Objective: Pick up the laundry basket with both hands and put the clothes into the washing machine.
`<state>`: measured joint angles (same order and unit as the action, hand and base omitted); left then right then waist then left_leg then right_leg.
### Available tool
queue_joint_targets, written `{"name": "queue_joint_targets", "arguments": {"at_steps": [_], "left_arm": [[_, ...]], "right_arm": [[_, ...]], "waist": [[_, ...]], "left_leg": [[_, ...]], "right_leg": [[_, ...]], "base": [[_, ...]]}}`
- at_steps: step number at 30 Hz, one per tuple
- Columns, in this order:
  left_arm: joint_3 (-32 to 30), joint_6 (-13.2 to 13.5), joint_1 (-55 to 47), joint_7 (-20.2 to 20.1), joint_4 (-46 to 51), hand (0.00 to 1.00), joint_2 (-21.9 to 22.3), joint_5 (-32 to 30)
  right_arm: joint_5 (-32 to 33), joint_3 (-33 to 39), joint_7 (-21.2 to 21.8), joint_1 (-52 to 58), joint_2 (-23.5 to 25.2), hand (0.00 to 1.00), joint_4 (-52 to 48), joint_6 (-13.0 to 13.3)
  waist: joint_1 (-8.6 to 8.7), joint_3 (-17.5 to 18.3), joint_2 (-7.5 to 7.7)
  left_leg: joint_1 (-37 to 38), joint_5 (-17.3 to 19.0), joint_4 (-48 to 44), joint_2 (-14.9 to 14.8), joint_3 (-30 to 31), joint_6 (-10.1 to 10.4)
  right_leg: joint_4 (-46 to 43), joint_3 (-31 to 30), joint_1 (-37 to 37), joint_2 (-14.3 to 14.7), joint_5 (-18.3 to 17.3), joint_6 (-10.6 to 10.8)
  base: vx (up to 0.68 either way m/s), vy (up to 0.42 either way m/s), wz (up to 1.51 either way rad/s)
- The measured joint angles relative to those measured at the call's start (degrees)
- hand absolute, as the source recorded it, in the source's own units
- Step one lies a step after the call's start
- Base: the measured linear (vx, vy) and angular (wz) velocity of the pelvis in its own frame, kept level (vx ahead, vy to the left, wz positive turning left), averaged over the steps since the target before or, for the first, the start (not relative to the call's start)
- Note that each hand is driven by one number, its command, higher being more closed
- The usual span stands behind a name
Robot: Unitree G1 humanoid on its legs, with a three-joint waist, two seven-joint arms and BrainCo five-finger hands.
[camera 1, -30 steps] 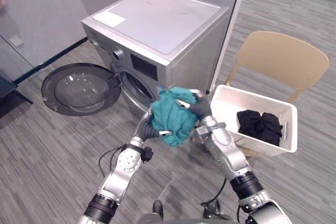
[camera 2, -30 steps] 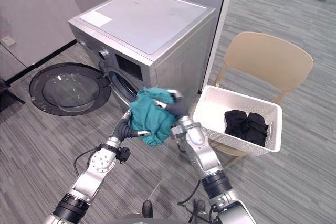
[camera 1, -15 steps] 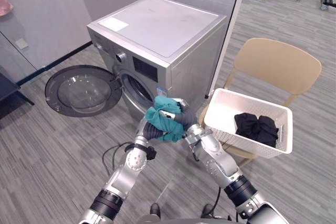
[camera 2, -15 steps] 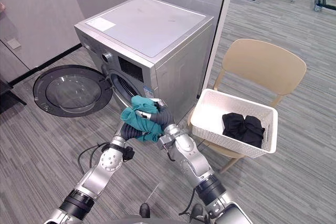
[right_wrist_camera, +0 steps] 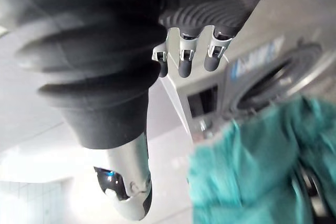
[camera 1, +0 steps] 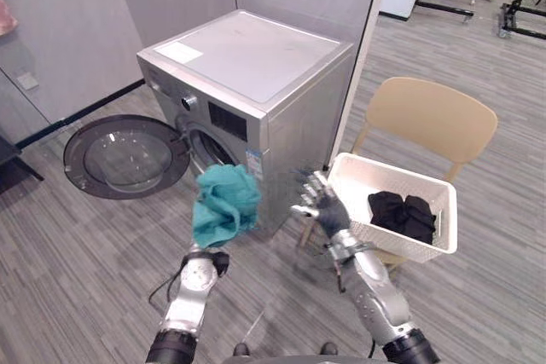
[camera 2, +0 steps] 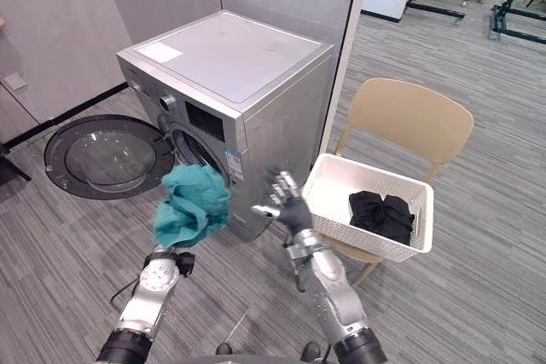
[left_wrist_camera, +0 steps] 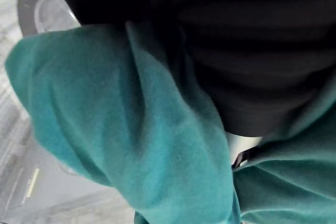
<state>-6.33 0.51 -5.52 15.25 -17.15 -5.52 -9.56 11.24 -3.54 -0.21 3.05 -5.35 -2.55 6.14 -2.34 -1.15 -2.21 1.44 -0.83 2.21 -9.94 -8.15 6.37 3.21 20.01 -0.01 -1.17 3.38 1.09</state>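
A bunched teal cloth (camera 1: 224,202) hangs in the air in front of the washing machine (camera 1: 256,66), just below its round drum opening (camera 1: 213,147). It sits on top of my left hand (left_wrist_camera: 252,51) and wraps round that hand's dark cover. My right hand (camera 1: 317,202) is open with fingers (right_wrist_camera: 185,56) spread, apart from the cloth, between it and the white laundry basket (camera 1: 375,236). The basket rests on a tan chair (camera 1: 426,117) and holds black clothes (camera 1: 403,213).
The machine's round door (camera 1: 128,155) lies swung wide open to the left, low over the grey plank floor. A grey wall panel stands behind the machine. Metal frames on wheels stand far back at the right.
My right hand has let go of the teal cloth, opened and drawn away to the right. The left arm now carries the cloth alone, further left. The camera has shifted too.
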Motion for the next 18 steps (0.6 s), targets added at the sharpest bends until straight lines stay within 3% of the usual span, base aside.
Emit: {"name": "queue_joint_targets", "arguments": {"at_steps": [4,9,10,11,12,13,14,15,16,17,18], "left_arm": [[-3.6,-0.1,-2.6,-0.3,-5.3,1.00,-1.0,0.5],[-5.0,-0.3,-3.0,-1.8,-13.0,1.00,-2.0,0.5],[-5.2,-0.4,-3.0,-2.1,-14.5,1.00,-2.0,0.5],[-5.3,-0.8,-3.0,-2.6,-16.3,1.00,-1.9,0.5],[-5.2,-1.0,-3.0,-2.7,-17.1,1.00,-1.7,0.5],[-5.0,-1.3,-2.9,-2.7,-18.4,1.00,-1.1,0.5],[-5.0,-1.4,-2.9,-2.8,-19.3,1.00,-1.0,0.5],[-5.1,-1.5,-3.1,-2.7,-20.8,1.00,-0.9,0.5],[-5.2,-1.5,-3.6,-2.7,-21.6,1.00,-0.9,0.5],[-5.2,-1.5,-4.0,-2.7,-22.4,1.00,-0.9,0.5],[-5.3,-1.5,-4.1,-2.7,-23.0,1.00,-1.4,0.4]], "right_arm": [[-11.6,4.4,-1.2,3.4,-4.2,0.00,7.1,-0.2],[-20.8,7.2,-2.6,3.7,-5.4,0.00,27.5,-4.1],[-21.9,7.8,-3.1,3.7,-5.4,0.00,31.8,-4.9],[-23.4,8.5,-3.6,4.2,-5.2,0.00,36.0,-5.7],[-23.8,8.9,-3.7,4.7,-5.3,0.00,37.8,-6.0],[-24.7,10.1,-3.9,5.0,-5.7,0.00,41.6,-6.8],[-24.9,10.7,-4.2,5.0,-5.9,0.00,44.0,-7.3],[-24.9,11.0,-4.8,5.2,-6.2,0.00,46.8,-7.8],[-24.9,11.0,-4.8,5.2,-6.4,0.00,48.2,-7.9],[-24.9,11.0,-4.9,5.3,-6.2,0.00,49.5,-8.0],[-24.9,11.0,-5.1,4.7,-5.2,0.00,49.9,-7.9]], "waist": [[0.05,-0.2,0.08],[-0.14,-3.7,-0.36],[-0.18,-4.9,-0.51],[0.12,-5.3,-0.16],[0.26,-5.3,-0.10],[0.38,-5.9,0.24],[0.36,-5.9,-0.26],[1.51,-6.0,-1.18],[1.80,-5.8,-1.99],[1.60,-5.9,-2.13],[1.44,-6.3,-1.19]], "left_leg": [[-0.6,0.0,0.1,0.0,0.2,0.0],[-6.9,-0.2,-3.0,0.4,3.5,-0.3],[-8.7,0.2,-3.0,0.7,2.7,-3.9],[-9.4,2.1,-2.4,0.8,-3.5,-10.1],[-9.5,3.1,-2.0,0.8,-6.9,-11.5],[-9.8,3.5,-2.1,0.3,-14.6,-12.1],[-9.9,3.4,-2.5,-0.5,-20.5,-12.0],[-9.6,1.6,-3.3,-1.9,-27.2,-11.1],[-9.0,-2.8,-3.6,-2.8,-28.7,-9.6],[-8.3,-4.8,-3.1,-2.6,-28.0,-4.6],[-8.0,-4.6,-2.7,-0.8,-26.4,-4.2]], "right_leg": [[0.0,0.3,0.0,0.0,0.0,0.0],[-5.1,5.0,-4.4,-1.8,-3.2,-0.3],[-7.0,7.3,-5.4,-3.4,-4.2,0.0],[-7.6,10.3,-5.7,-5.2,-4.8,0.6],[-7.6,11.7,-5.6,-6.2,-4.9,0.8],[-7.9,15.1,-5.3,-8.7,-4.9,0.8],[-8.5,17.3,-5.0,-9.8,-5.1,1.2],[-9.9,21.1,-3.7,-11.1,-5.5,2.6],[-10.7,23.5,-2.5,-11.2,-6.0,3.2],[-11.2,24.6,-1.4,-11.5,-6.2,3.6],[-11.2,25.9,0.0,-13.1,-6.1,4.2]], "base": [[-0.01,0.003,0.02],[-0.05,0.013,0.46],[-0.04,0.048,1.07],[0.01,0.055,1.24],[0.12,0.128,1.48],[0.16,0.150,1.36],[0.24,0.276,1.73],[0.20,0.226,1.57],[0.26,0.243,1.42],[0.19,0.171,1.04],[0.17,0.160,0.81]]}}
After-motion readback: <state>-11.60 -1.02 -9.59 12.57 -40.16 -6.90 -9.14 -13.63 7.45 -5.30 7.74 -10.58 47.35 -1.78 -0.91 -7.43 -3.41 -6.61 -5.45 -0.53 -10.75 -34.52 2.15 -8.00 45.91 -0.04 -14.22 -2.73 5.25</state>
